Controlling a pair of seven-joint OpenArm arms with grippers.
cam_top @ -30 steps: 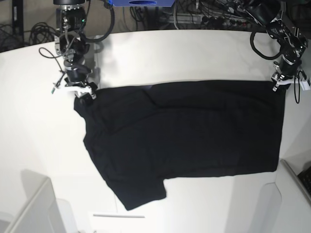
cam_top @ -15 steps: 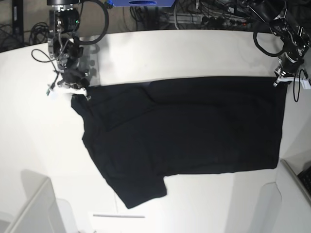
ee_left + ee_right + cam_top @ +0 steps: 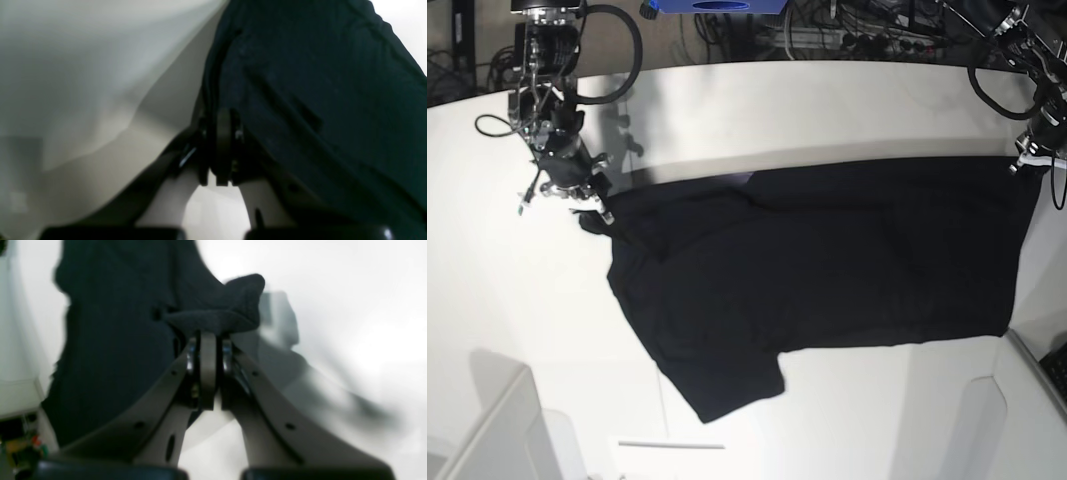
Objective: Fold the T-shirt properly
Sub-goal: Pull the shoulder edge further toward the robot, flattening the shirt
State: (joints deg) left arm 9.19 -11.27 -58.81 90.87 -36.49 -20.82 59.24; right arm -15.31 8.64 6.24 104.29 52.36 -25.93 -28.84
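Black T-shirt [image 3: 827,265] lies spread across the white table [image 3: 827,110], its two far corners pinched in the closed right gripper [image 3: 599,208] and closed left gripper [image 3: 1025,165], stretched between them.

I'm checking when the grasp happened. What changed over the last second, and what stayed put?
Both grippers closed on the T-shirt: the right gripper pinches a bunched corner, the left gripper clamps the opposite top edge. In the base view both arms moved up and outward, lifting the far edge, and the cloth shifted slightly rightward. The shirt's lower half remains spread on the white table, plain black side up.
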